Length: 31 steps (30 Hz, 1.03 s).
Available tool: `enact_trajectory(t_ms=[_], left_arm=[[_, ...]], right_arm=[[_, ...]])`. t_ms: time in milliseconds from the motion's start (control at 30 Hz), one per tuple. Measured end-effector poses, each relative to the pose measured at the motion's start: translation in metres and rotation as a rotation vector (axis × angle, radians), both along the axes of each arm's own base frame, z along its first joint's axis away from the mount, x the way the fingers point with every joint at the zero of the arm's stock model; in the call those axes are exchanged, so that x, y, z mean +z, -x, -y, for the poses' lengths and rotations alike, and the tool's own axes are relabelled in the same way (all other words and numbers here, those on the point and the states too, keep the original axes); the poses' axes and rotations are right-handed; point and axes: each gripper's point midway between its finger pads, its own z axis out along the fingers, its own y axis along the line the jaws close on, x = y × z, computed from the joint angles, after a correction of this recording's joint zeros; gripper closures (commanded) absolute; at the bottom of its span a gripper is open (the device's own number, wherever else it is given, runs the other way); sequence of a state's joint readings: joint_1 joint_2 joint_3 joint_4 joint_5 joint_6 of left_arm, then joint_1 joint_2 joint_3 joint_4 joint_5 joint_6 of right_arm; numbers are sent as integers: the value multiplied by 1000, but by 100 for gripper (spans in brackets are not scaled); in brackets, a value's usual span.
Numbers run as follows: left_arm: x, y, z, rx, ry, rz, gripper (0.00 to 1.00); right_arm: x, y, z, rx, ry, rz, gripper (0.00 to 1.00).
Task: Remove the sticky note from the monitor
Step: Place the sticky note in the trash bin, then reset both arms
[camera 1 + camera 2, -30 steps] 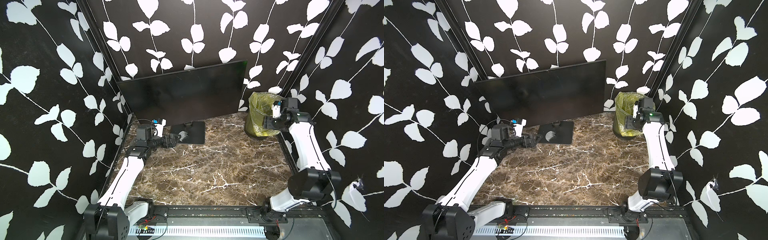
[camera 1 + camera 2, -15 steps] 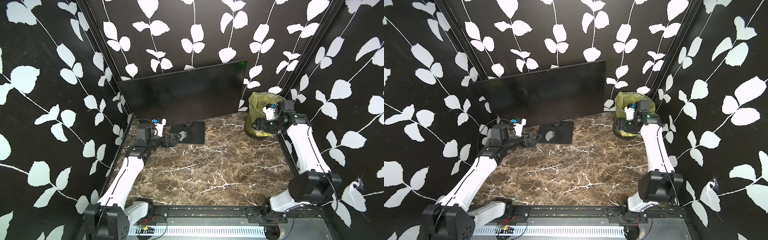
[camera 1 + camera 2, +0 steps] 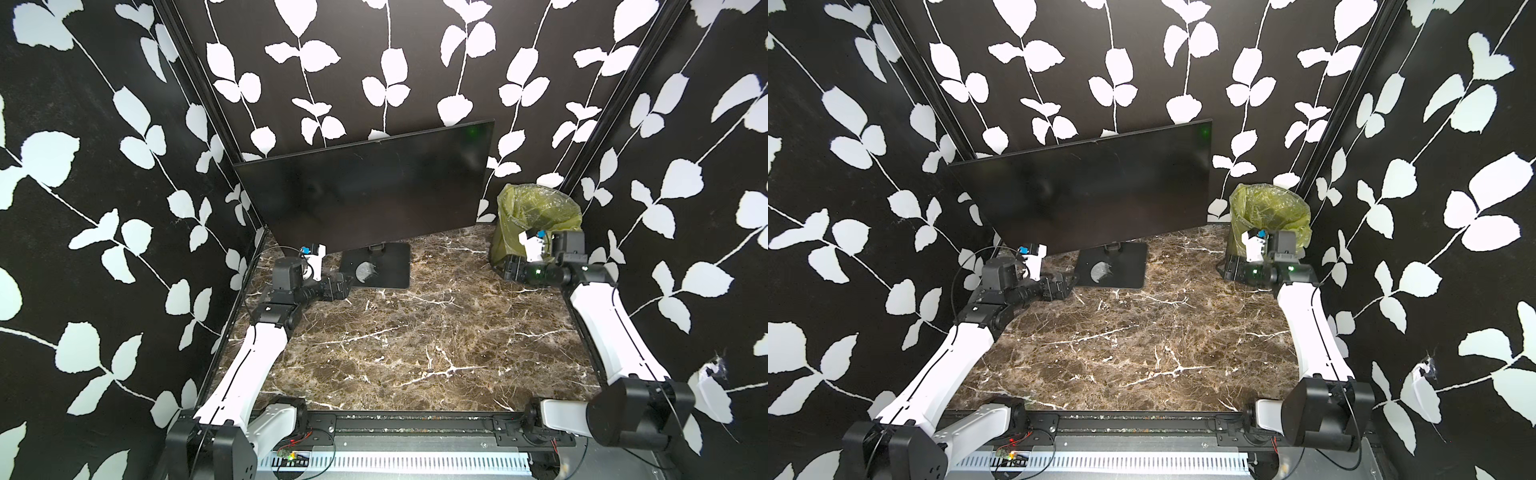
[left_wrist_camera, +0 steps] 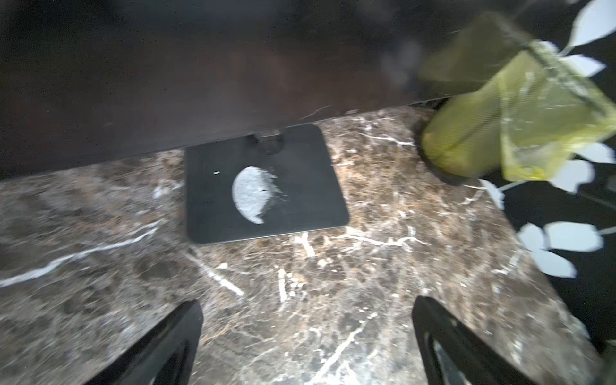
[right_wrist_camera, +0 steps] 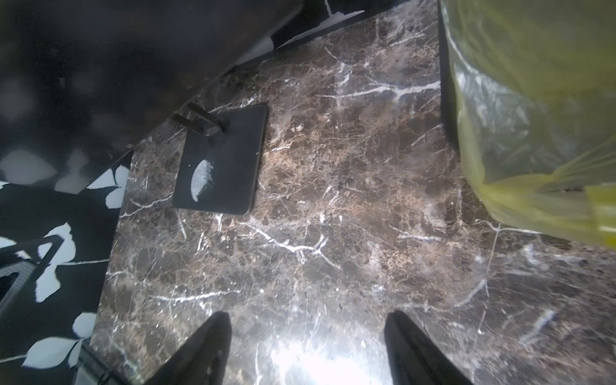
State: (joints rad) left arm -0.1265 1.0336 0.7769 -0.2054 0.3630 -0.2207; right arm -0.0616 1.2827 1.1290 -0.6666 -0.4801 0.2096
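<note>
1. The monitor (image 3: 365, 187) stands at the back of the marble surface (image 3: 415, 353). Its top edge slants up toward the right in both top views. Its lower edge hides the neck and the rear of the base plate (image 3: 376, 270).
2. The screen reads as dark glass with dim reflections. Both wrist views blur it, so you get no detail there.
3. The bin (image 3: 536, 212), lined with a yellow-green bag (image 3: 1266, 208), sits in the back right corner. You cannot make out what is inside, and the right arm's wrist covers its front.
4. The left hand (image 3: 343, 286) is well above the surface, near the base plate's front left corner. The top views show its fingers only small. The left wrist view shows only the tips of the fingers (image 4: 173, 343), spread wide with nothing between them, and the plate ahead of them.
5. The right hand (image 3: 509, 268) is well above the surface in front of the bin, pointing toward the monitor. In its wrist view the fingers (image 5: 203, 350) are spread wide over bare marble and hold nothing. The bag is just beside them, cut off at the frame edge.
</note>
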Motion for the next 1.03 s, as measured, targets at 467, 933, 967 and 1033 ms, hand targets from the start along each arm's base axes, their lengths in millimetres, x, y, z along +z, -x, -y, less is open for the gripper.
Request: enact_trajectory(t_ms=[467,933,967,1033], left_arm=[[-65,-22,-70,301,-297,79,1],[-116,-52,-115,505,-498,118,1],[-113,-53,-116,513,-498,128,1],[-109,-55,-118,528,-500,142,1]], right_arm=[[-73,-17,51,-213,246,363,19],[-101,-19,78,-329,356,540,16],[-100,-19,78,-331,356,547,16],[-95,-20,79,-335,356,564,16]])
